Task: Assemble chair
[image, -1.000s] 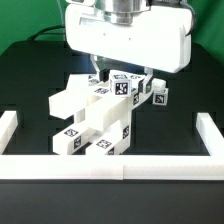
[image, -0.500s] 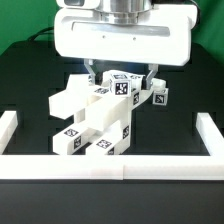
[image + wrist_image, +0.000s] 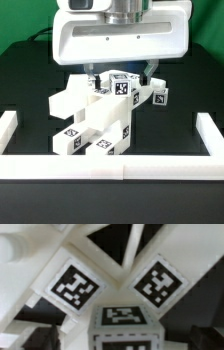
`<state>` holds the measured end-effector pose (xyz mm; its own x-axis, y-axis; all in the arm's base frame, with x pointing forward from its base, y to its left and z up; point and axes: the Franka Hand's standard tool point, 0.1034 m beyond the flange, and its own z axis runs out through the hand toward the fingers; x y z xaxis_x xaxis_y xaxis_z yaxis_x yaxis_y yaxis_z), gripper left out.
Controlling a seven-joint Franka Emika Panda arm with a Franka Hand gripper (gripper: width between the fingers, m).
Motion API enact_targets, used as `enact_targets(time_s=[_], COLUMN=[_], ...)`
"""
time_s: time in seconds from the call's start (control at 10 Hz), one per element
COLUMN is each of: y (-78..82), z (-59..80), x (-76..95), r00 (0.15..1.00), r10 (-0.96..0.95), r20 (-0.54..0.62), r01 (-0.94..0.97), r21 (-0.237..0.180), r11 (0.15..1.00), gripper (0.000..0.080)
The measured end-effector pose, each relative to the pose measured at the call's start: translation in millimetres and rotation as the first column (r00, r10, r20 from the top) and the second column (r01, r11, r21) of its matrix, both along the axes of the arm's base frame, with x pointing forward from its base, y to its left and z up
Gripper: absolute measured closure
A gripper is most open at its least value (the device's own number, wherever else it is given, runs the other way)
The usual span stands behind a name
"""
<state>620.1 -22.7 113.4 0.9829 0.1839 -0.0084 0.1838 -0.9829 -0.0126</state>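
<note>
Chair pieces (image 3: 100, 115) sit clustered under the spread fingers (image 3: 92, 77).

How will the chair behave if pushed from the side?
Probably stiff and light: the chair is chunky white plastic bars and blocks. Its flat faces shouldn't roll. Bars jut out at angles, so an off-centre push may pivot it rather than slide it straight.

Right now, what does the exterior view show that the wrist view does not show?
Only the exterior view shows the whole chair, the tool with its fingers spread on either side of the top block, and the border wall. Only the wrist view shows three tags close enough to see their patterns. Both views show white chair pieces bearing black-and-white tags.
</note>
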Motion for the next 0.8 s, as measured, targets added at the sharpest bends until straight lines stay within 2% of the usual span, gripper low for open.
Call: enact_targets(time_s=[0.3,0.5,0.8], y=[-0.6,-0.7,-0.6], z=[-0.1,0.0,-0.1], x=[-0.1,0.0,0.0], r00=[1.0,1.0,0.998], r10=[0.015,0.013,-0.061], r20=[0.0,0.0,0.0], r01=[-0.015,-0.013,0.061], r21=[0.0,0.0,0.0], r11=[1.0,1.0,0.998], gripper=[0.0175,0.0518,0.0515])
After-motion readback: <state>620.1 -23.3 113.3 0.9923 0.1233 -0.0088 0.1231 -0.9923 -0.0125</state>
